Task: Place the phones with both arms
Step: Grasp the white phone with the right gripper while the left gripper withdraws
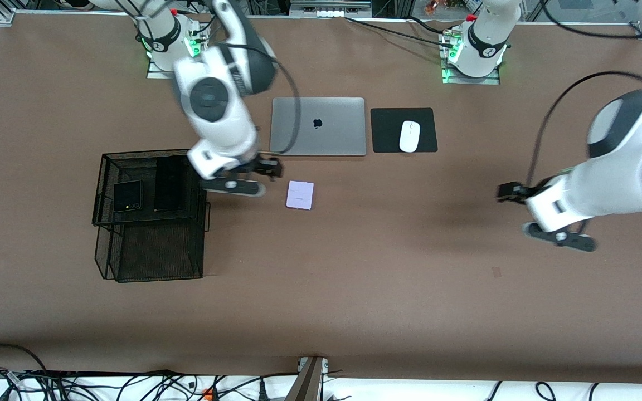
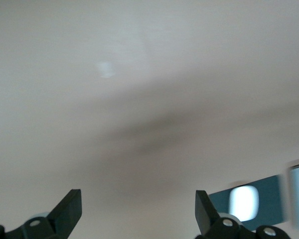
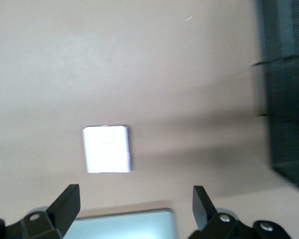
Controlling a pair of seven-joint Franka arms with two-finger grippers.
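The right arm [image 1: 220, 106] hides part of the wire basket [image 1: 131, 167].

This is a robotics lab set up to look like an office desk. Two white robot arms are bolted on metal base plates [image 1: 470, 72] with green status lights at the edge of a big table [image 1: 354, 267] covered in plain brown paper. Bundles of loose cables [image 1: 131, 384] trail along the floor. A closed silver laptop [image 1: 318, 126], a mouse [image 1: 409, 136] on a black pad [image 1: 404, 130] and a black mesh desk tray [image 1: 151, 214] serve as props.
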